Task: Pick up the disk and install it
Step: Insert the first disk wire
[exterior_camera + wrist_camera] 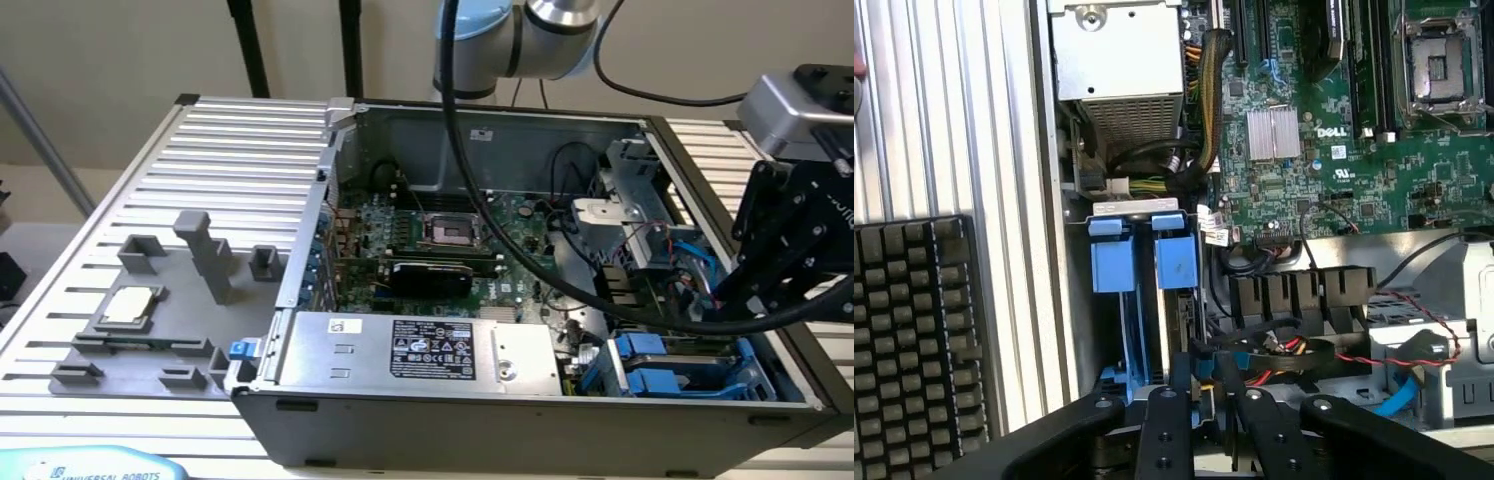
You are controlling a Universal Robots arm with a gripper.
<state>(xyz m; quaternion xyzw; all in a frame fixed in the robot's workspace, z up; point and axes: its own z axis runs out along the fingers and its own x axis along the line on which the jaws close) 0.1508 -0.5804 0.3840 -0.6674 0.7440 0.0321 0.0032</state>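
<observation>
The pincer (pixel 1199 400) hangs over the blue disk (pixel 1144 260) in the case bay (installing step, probably); its grip I cannot tell.

A ribbed aluminium table (pixel 254 130) carries an open computer case (pixel 534 420), a grey fixture block (pixel 174 300) holding a small silver chip (pixel 130 305), and a black keyboard (pixel 914 340).

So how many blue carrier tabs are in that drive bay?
2, side by side in the bay by the case's front corner: one nearer the case wall, the other nearer the motherboard. The arm may hide more.
</observation>
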